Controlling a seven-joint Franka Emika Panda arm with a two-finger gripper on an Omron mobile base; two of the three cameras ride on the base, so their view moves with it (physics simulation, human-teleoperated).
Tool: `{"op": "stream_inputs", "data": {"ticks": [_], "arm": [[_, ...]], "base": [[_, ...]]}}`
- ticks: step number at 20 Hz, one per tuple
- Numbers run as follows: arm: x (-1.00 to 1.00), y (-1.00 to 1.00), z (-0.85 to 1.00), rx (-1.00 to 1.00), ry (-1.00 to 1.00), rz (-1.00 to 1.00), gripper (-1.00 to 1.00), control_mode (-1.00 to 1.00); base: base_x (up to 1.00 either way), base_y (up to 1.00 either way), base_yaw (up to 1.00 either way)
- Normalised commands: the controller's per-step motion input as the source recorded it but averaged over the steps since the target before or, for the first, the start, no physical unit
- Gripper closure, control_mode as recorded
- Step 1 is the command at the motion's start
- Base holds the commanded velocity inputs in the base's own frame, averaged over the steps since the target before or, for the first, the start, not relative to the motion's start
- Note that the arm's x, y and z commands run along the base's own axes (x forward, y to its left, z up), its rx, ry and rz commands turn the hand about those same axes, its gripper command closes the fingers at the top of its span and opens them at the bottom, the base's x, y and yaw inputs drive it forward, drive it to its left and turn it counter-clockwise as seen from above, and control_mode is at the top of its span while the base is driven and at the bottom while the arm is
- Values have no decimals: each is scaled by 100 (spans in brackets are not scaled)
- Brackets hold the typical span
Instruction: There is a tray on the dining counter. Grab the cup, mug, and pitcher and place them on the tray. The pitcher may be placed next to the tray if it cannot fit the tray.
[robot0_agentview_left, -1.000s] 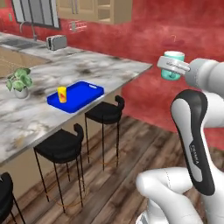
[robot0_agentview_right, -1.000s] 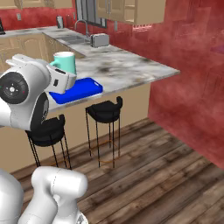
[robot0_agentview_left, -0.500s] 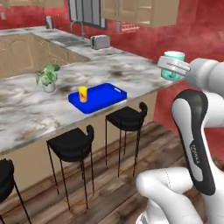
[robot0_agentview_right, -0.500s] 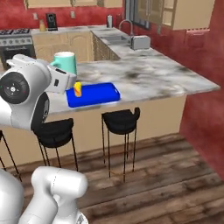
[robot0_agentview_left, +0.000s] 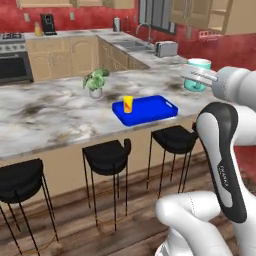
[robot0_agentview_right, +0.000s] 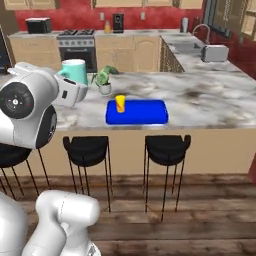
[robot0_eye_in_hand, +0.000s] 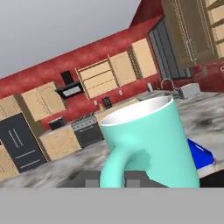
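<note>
My gripper (robot0_agentview_left: 199, 79) is shut on the mug (robot0_agentview_left: 199, 63), a teal one with a pale inside, and holds it upright in the air, off the near side of the dining counter (robot0_agentview_left: 55, 117). In the hand view the mug (robot0_eye_in_hand: 148, 144) looms close, its handle toward the camera. On the counter lies the blue tray (robot0_agentview_left: 152, 111) with the yellow cup (robot0_agentview_left: 128, 104) standing on its left end. From the right base view the mug (robot0_agentview_right: 75, 71) hangs left of the tray (robot0_agentview_right: 145, 115) and cup (robot0_agentview_right: 120, 103). The pitcher is out of view.
A small potted plant (robot0_agentview_left: 95, 82) stands on the counter behind the tray's left end. Black stools (robot0_agentview_left: 107, 152) line the counter's near side. A toaster (robot0_agentview_left: 166, 48) and a sink sit on the far worktop.
The whole scene has swung across both base views, so the base has moved; the counter and tray now face me more squarely. The mug stays in my grip.
</note>
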Motion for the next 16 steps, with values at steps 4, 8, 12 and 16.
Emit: {"op": "stream_inputs", "data": {"ticks": [4,8,12,16], "arm": [[0,0,0,0,0,0,100,100],[0,0,0,0,0,0,100,100],[0,0,0,0,0,0,100,100],[0,0,0,0,0,0,100,100]], "base": [[31,-27,44],[33,-33,40],[35,-24,32],[33,-21,23]]}}
